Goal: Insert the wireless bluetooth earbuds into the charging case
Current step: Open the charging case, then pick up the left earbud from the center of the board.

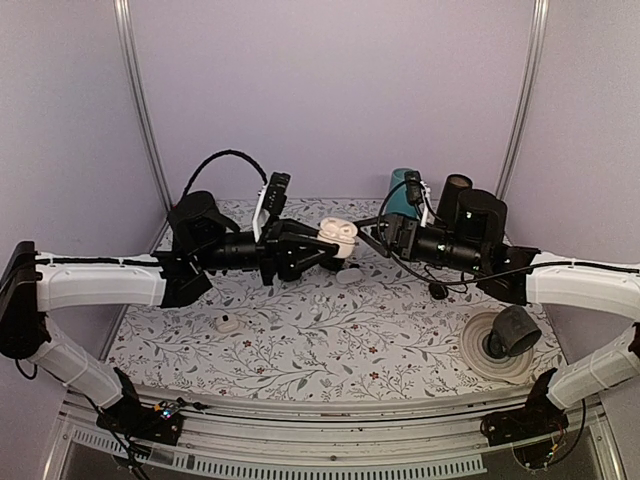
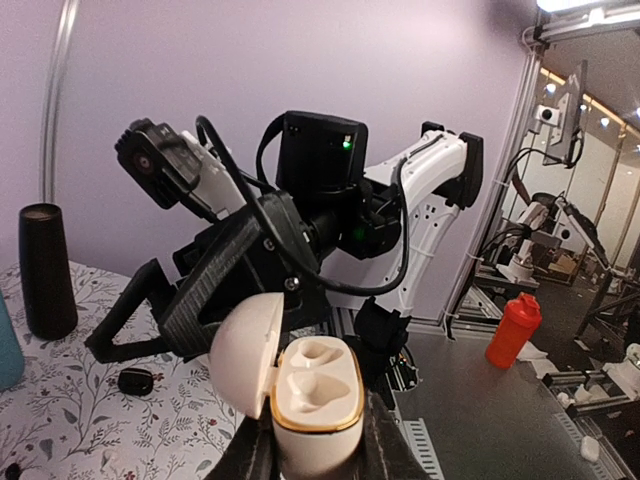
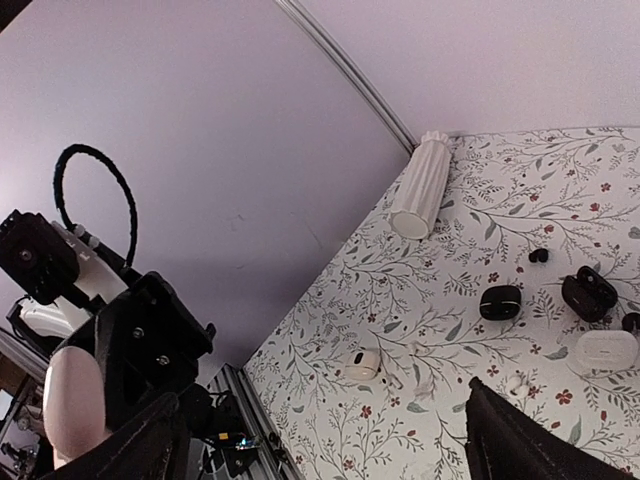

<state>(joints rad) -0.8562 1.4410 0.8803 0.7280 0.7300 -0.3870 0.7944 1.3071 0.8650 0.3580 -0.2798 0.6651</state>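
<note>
L gripper is clamped on the charging case and holds it up off the worktop. In the left wrist view the case sits between the two fingers. Its lid is flipped open to the left and both sockets are bare.

R gripper is just right of the case and points at it; can't tell if they touch. In the right wrist view its jaws are spread wide w/ nothing between them.

Earbuds: two tiny white bits flat on the worktop, below the case and to its near-left, well apart from it. Too small to be sure of more.

Also around the case:
- A second white case lies shut on the worktop just in front.
- A small white piece lies further to the near-left.
- A teal cup and a black tube stand behind it to the right.
- A small black piece lies to the near-right.
</note>
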